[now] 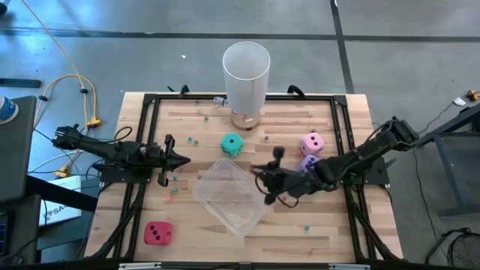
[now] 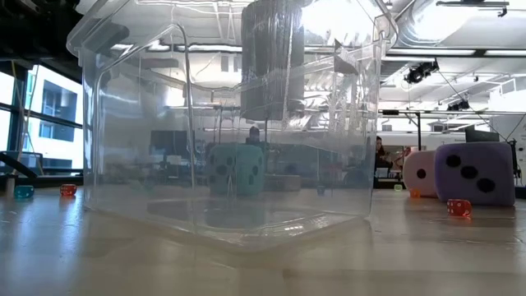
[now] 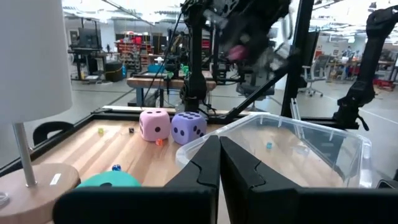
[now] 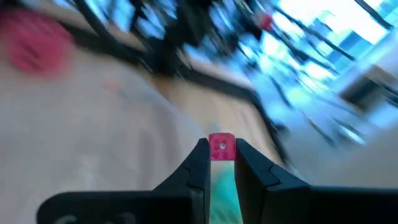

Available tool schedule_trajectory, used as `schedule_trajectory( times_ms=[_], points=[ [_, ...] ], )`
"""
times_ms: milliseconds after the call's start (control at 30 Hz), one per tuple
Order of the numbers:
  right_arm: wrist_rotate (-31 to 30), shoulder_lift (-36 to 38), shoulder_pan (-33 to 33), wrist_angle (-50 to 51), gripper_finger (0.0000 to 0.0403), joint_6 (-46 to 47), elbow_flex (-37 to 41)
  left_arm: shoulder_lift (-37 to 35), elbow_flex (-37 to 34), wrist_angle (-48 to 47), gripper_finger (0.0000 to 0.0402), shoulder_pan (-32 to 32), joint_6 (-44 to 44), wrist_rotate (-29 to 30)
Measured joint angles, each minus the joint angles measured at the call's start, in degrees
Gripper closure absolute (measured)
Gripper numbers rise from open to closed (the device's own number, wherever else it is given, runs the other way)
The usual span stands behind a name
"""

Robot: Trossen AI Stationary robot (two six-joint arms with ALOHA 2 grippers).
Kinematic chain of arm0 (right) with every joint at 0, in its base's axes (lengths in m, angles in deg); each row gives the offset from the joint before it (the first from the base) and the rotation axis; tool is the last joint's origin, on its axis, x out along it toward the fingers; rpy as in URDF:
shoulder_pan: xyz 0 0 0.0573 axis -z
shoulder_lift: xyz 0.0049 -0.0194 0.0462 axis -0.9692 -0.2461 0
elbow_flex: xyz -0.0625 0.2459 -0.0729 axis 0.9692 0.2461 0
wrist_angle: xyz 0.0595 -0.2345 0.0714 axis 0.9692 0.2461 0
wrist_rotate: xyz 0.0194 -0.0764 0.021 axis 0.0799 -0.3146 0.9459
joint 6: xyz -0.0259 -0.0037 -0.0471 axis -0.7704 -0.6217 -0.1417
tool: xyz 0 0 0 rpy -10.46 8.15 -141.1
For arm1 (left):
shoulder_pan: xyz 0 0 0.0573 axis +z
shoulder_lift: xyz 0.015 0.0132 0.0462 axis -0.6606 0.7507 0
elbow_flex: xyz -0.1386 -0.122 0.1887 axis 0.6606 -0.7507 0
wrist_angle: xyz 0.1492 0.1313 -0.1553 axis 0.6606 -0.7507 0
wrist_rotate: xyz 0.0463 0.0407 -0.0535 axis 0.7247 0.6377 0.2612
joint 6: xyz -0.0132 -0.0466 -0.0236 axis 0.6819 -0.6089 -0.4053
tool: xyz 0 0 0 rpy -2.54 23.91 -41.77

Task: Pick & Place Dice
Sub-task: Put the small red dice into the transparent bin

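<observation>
Four foam dice rest on the wooden table: teal [image 1: 232, 145], pink [image 1: 312, 143], purple [image 1: 307, 163] beside the pink one, and red [image 1: 157, 233] near the front left. My right gripper [image 1: 267, 180] hangs above the right rim of a clear plastic container [image 1: 229, 196], shut on a tiny red bead cube [image 4: 221, 143]. It touches none of the foam dice. My left gripper [image 1: 182, 159] stays shut and empty at the table's left, pointing level toward the container. My right gripper pinches the tiny red bead cube by two opposite sides [image 4: 221, 149] between its fingertips, right at their free ends. The cube shows a pale dot on its visible face and is lifted clear of the table.
A tall white cylinder [image 1: 246, 71] on a round wooden base [image 1: 245, 118] stands at the far middle. Small coloured beads [image 2: 458, 208] lie scattered over the table. A black frame [image 1: 150, 101] runs around the table's edges.
</observation>
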Motion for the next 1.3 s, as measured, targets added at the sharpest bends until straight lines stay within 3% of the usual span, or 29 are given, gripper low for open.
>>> schedule_trajectory(
  times_ms=[267,400,900,1067,1300],
  points=[
    [12.50,-8.76,5.29,-3.39,0.0368,4.03,0.07,0.00,0.00,0.00,0.0401,0.00,0.02,0.00],
    [17.66,-13.27,6.38,-4.57,0.0339,2.76,0.11,0.00,0.00,0.00,0.0401,0.00,0.01,-0.02],
    [17.38,-15.09,6.79,-9.91,0.0143,4.59,0.07,0.00,0.00,-0.02,0.0401,0.00,0.22,-0.04],
    [17.36,-15.09,6.77,-9.82,0.0113,4.20,0.07,0.00,0.00,-0.02,0.0401,0.00,0.22,-0.06],
    [17.10,-15.09,6.77,-10.46,0.0109,7.24,0.07,0.00,0.00,-0.04,0.0401,0.00,0.15,-0.20]
  ],
)
